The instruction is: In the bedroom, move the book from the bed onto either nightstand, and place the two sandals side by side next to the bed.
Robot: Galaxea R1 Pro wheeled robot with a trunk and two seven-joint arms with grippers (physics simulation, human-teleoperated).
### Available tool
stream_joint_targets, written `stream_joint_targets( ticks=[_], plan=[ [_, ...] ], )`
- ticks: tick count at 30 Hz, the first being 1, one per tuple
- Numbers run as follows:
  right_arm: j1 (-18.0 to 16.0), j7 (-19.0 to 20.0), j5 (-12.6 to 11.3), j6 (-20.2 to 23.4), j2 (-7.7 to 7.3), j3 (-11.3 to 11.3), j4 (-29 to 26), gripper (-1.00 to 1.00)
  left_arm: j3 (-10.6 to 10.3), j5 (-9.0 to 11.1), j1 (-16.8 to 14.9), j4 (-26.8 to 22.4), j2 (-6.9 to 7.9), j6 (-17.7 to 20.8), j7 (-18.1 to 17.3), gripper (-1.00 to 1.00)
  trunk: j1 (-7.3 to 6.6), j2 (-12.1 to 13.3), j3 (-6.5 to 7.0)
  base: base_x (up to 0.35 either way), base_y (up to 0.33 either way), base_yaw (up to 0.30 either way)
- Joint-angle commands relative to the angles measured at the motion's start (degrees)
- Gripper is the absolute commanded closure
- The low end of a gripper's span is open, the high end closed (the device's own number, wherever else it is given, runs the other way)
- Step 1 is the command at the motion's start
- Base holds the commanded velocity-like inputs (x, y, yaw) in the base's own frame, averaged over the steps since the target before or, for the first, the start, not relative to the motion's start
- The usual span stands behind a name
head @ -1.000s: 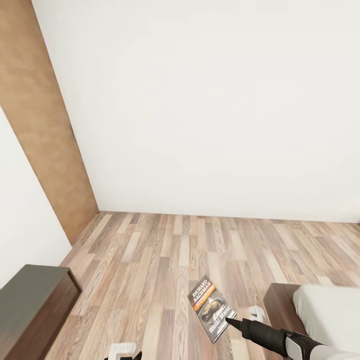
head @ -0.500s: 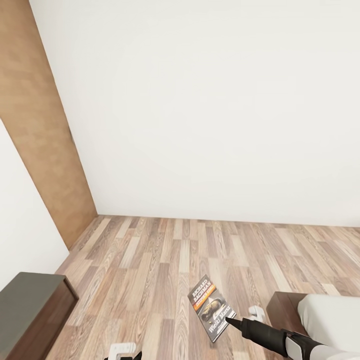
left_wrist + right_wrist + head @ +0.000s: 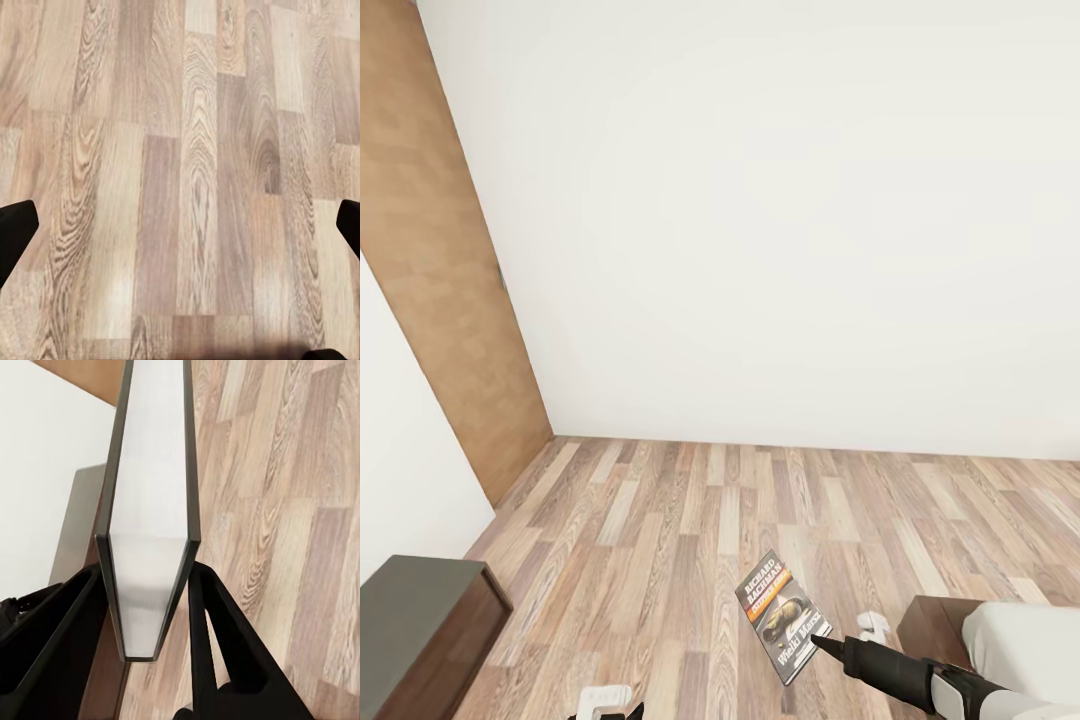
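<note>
In the head view the right gripper [image 3: 822,640] reached in from the lower right corner with the book [image 3: 783,617] pinched at its lower edge, cover facing up, held in the air above the wood-plank floor [image 3: 690,520]. The right wrist view looked along the book [image 3: 150,510] edge-on, its pale page block clamped between the two dark fingers [image 3: 214,637]. The left gripper [image 3: 180,232] pointed down at bare floor planks, its jaws spread wide with nothing between them. To the right of the book, a corner of the bed [image 3: 1000,640] showed its dark frame and pale mattress. At the lower left stood a nightstand [image 3: 420,620], well apart from the book, with open floor between them. Farther back, a brown door [image 3: 440,280] stood at the left beside the white wall [image 3: 780,220].
</note>
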Motion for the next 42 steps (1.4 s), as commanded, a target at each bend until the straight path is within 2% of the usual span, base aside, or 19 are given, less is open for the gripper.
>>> stream_joint_targets(
  ticks=[1, 15, 42],
  plan=[
    [-0.1, 0.3, -0.6, 0.1, 0.02, 0.3, 0.2, 1.00, 0.5, -0.3, 0.0, 0.0, 0.00, -0.1, -0.2, -1.00, 0.05, -0.1, -0.10, 0.306, 0.000, 0.000],
    [-0.1, 0.4, -0.6, 0.1, 0.02, 0.3, 0.1, 1.00, 0.5, -0.3, 0.0, 0.0, 0.00, -0.1, -0.2, -1.00, 0.05, -0.1, -0.10, 0.319, 0.000, -0.065],
    [-0.1, 0.3, -0.6, 0.1, 0.02, 0.3, 0.2, 1.00, 0.5, -0.3, 0.0, 0.0, 0.00, -0.1, -0.2, -1.00, 0.05, -0.1, -0.10, 0.306, 0.000, -0.002]
  ],
)
